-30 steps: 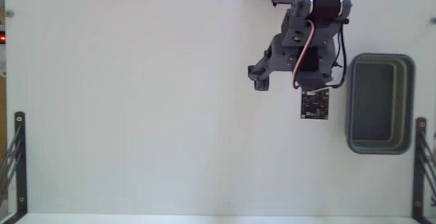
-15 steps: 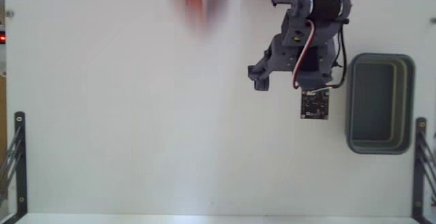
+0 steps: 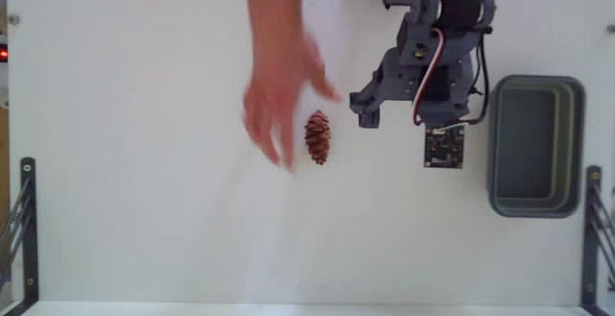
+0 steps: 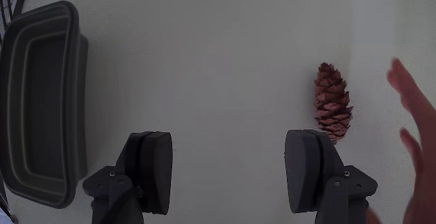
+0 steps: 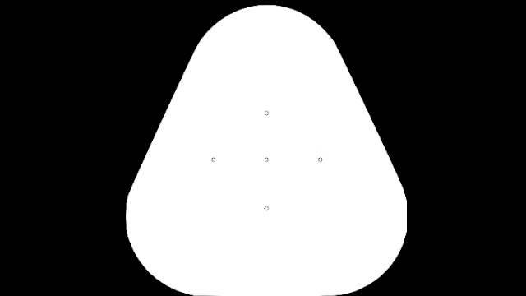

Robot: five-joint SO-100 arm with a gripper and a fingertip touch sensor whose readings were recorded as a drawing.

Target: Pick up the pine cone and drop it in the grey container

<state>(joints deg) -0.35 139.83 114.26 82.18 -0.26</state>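
Note:
The pine cone (image 3: 318,137) lies on the white table, reddish-brown and scaly, just left of my gripper (image 3: 399,114) in the fixed view. In the wrist view the pine cone (image 4: 332,103) sits ahead of the right finger (image 4: 310,171), outside the gap. My gripper (image 4: 231,173) is open with nothing between its fingers. The grey container (image 3: 536,85) stands right of the arm in the fixed view and shows nothing inside. In the wrist view the grey container (image 4: 73,94) is at the far left.
A person's hand (image 3: 279,76) reaches in from the top, its fingers right beside the cone, and the hand (image 4: 419,129) also shows at the wrist view's right edge. Black metal brackets (image 3: 24,222) stand at the table's left and right edges.
A hand came in from the top and the pine cone now lies on the table, where nothing lay before. The arm and the container have not moved.

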